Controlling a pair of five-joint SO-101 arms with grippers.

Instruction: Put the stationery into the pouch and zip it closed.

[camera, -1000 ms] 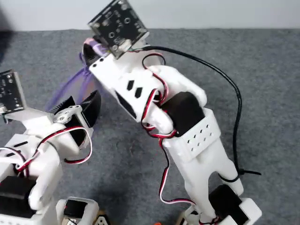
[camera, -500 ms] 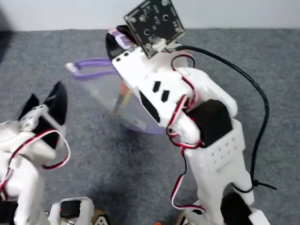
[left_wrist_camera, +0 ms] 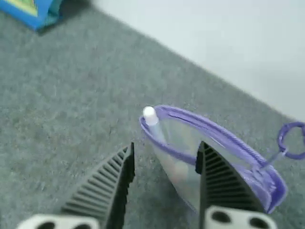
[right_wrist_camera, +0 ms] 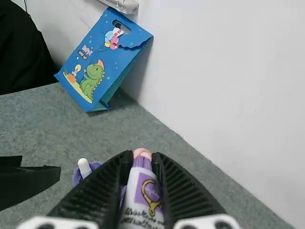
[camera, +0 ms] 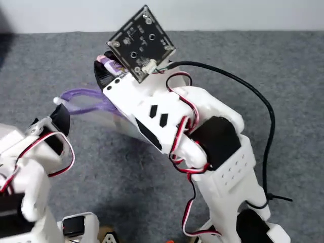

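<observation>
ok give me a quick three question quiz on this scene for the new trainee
1. True or false: the left tool is open.
2. What sits between the fingers of the right tool? A) a purple-labelled stick with a pink tip B) a yellow ruler C) nothing
3. Fill in: the clear plastic pouch has a ____ zip along its top.

Key: 1 true; 2 A; 3 purple
</observation>
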